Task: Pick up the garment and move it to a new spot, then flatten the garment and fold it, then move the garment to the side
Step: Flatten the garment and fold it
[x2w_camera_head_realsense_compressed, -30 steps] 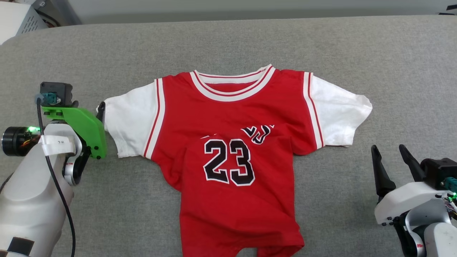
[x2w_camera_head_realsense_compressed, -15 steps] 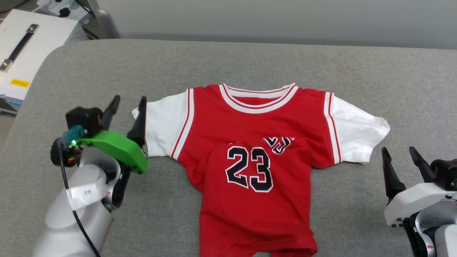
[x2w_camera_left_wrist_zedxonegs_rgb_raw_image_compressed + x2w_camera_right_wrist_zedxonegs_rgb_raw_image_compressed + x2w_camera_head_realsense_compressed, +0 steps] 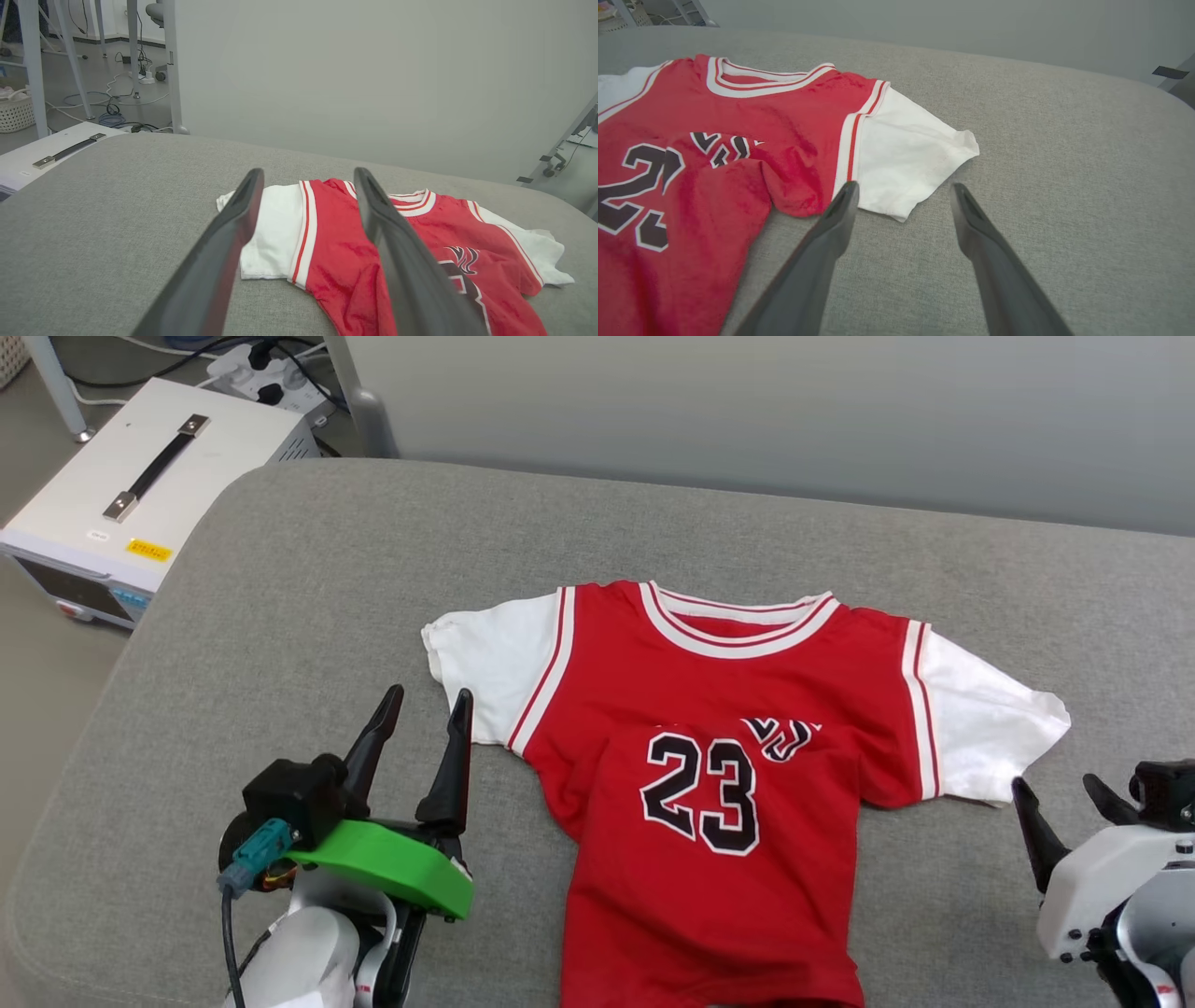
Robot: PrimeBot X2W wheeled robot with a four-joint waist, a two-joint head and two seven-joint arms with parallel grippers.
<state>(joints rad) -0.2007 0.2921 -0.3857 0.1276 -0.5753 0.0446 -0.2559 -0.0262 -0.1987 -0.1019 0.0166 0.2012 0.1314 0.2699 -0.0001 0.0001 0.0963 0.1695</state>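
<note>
Where the grey fabric-covered tabletop is viewed from the head, the garment is found laid front-up near its middle, collar away from the robot, lettering partly folded under. The left tool is held just beside the left-hand sleeve, fingers apart, empty. The right tool is held near the right-hand sleeve, likewise spread.
</note>
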